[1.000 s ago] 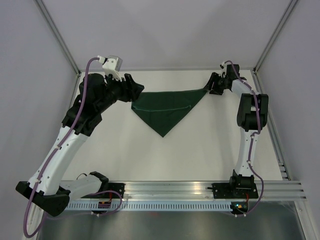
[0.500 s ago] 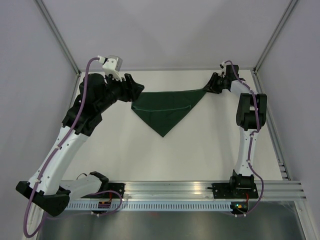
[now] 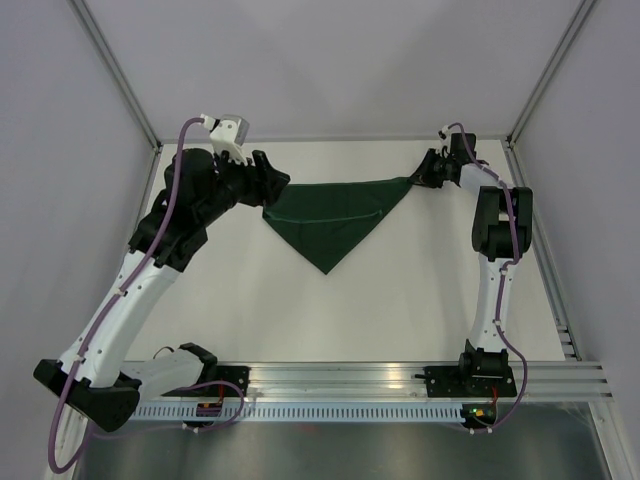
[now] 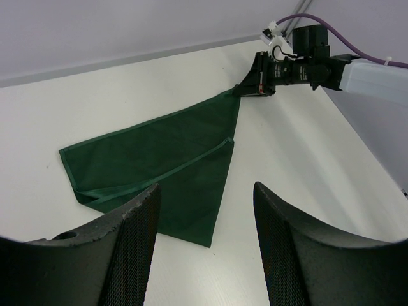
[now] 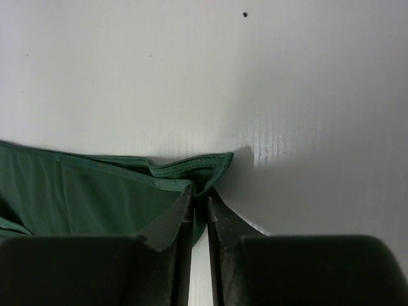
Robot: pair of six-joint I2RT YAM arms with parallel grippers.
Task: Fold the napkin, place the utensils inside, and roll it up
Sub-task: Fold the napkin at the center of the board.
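White table surface, closed in by pale grey walls, is spreading out ahead of us. We are looking down on the napkin, which is lying toward the far middle of the table as a folded triangle. Its long edge is running across the far side and its tip is pointing back toward the near edge.

We are pinching the napkin's right-hand corner with our right gripper. In the right wrist view its two dark fingers are standing almost together, with the hemmed green corner caught between them and the cloth bunching slightly there.

We are holding our left gripper high above the table, with its fingers standing wide apart and gripping nothing. Between them, in the left wrist view, we are seeing the cloth lying flat on the table, with a hem line crossing its upper layer.
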